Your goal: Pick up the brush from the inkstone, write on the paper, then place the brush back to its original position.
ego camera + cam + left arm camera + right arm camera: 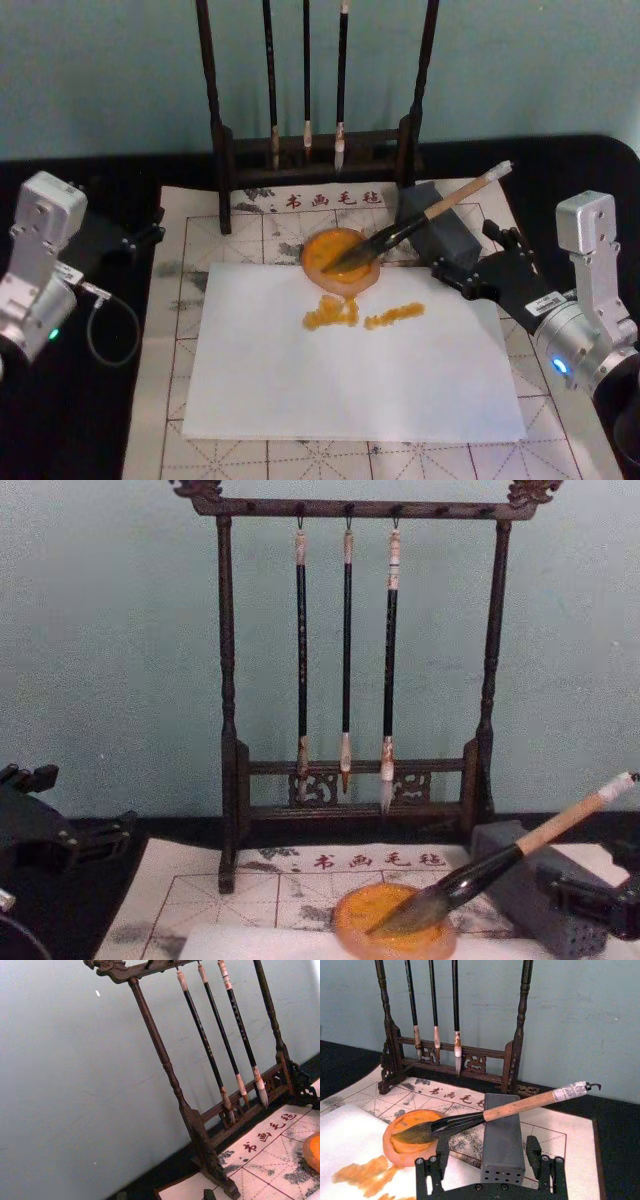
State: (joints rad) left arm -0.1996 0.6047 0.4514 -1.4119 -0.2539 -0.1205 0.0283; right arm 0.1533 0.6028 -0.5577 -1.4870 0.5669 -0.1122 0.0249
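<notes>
Right hand open, empty, just short of the brush; red characters "书画毛毡" on the mat.

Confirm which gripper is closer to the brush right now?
Right. The right gripper sits open just beside the brush, by the handle end resting on the grey block. The left gripper is off at the mat's far left edge.

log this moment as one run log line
brush: tip in inkstone, handle on grey block | paper: orange strokes | right gripper: open, at block's near end | left gripper: left of mat
</notes>
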